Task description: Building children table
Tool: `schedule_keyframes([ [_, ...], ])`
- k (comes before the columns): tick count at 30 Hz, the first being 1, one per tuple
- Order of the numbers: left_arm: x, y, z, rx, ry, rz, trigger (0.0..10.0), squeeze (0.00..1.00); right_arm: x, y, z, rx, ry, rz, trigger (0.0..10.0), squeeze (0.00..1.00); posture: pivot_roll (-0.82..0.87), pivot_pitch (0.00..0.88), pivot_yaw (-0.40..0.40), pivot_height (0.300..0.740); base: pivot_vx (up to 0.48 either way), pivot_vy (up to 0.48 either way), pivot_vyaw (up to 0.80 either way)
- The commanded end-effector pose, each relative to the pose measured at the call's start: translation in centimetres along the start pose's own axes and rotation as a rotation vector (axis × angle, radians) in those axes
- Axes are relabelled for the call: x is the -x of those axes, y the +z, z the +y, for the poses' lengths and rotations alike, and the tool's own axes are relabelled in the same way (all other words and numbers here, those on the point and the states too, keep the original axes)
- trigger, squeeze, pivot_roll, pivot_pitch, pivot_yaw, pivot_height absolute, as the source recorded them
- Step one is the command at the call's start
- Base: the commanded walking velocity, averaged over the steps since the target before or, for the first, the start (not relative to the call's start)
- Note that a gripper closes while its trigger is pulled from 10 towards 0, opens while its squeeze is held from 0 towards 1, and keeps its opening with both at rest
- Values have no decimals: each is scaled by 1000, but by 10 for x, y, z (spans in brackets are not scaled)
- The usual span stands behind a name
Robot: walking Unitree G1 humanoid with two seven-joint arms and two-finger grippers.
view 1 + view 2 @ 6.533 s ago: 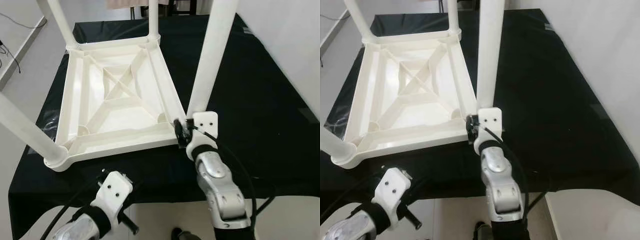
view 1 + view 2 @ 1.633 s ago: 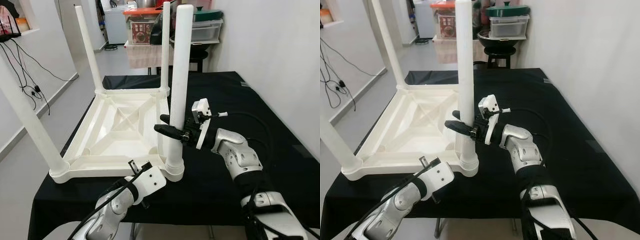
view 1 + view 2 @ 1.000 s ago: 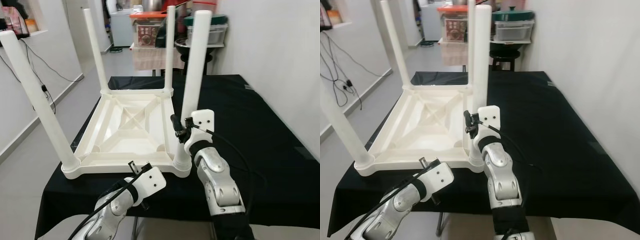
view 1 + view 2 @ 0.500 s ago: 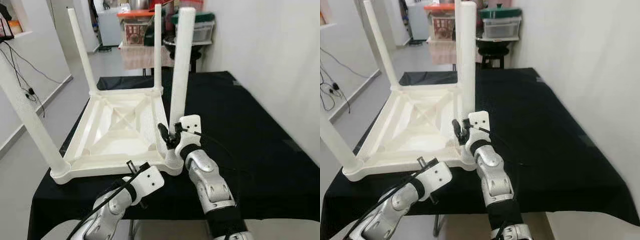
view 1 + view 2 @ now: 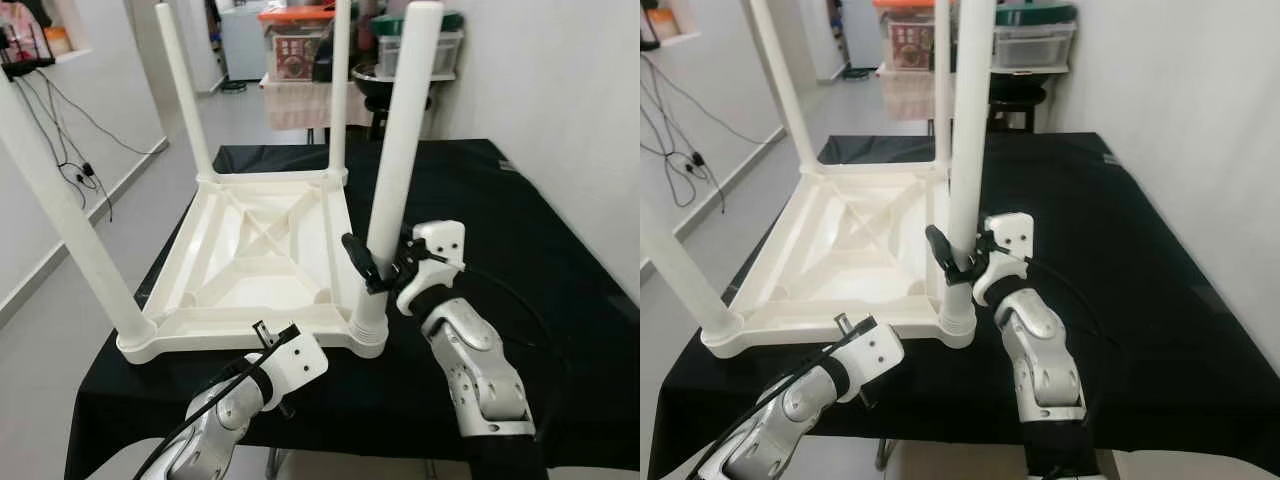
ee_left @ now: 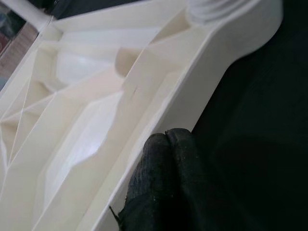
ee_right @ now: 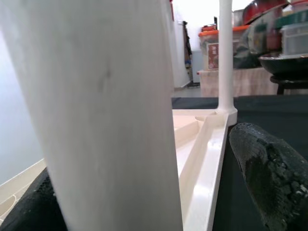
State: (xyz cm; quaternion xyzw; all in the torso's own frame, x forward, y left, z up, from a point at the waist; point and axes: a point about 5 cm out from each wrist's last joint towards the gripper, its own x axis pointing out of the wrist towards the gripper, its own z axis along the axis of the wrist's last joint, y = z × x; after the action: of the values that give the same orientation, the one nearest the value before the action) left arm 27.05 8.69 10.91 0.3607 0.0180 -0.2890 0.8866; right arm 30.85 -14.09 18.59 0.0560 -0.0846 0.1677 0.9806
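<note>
**Inverted Children's Table on Draped Counter**

Item: children's table (image 5: 255, 250), cream-white moulded plastic, lying upside down on a counter (image 5: 500, 240) covered by a matte black cloth. The square top's underside faces up, showing a raised rim and an X of stiffening ribs. Four smooth round legs stand upright from ringed corner sockets: near-right leg (image 5: 395, 160), near-left leg (image 5: 65, 225), far-left leg (image 5: 185, 90), far-right leg (image 5: 340, 85).

Right gripper (image 5: 372, 270): long black fingers, jaws set either side of the lower part of the near-right leg, just above its socket. In the right wrist view the leg's faintly scuffed white surface stands between the two rough, rubbery black fingers (image 7: 267, 173); whether the pads press on the leg cannot be told. The silver arm rises from the counter's near edge.

Left gripper (image 5: 262, 335): white housing on a silver arm, low at the counter's near edge, just before the table's near rim. In the left wrist view the textured black fingers (image 6: 163, 187) lie pressed together, jaws narrow and holding nothing, tips at the table's outer rim near the ringed corner socket.

Background: grey floor, white walls, stacked storage boxes (image 5: 290, 50) beyond the counter, loose black cables (image 5: 70, 140) on the left wall.
</note>
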Motion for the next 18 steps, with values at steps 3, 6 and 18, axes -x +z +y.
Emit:
schedule_keyframes([
  [3,1,-4,1,-8,-5,14,10000,0,24,-8,-17,0,-134,46,10000,0,-90,0,-11,740,0,0,0],
  [6,1,-4,1,-8,-5,14,10000,0,30,-11,-19,3,-165,60,10000,0,-91,0,-9,740,0,0,0],
  [18,0,-6,3,-7,-6,18,10000,0,52,-15,-17,44,-259,107,10000,0,-115,0,9,740,0,0,0],
])
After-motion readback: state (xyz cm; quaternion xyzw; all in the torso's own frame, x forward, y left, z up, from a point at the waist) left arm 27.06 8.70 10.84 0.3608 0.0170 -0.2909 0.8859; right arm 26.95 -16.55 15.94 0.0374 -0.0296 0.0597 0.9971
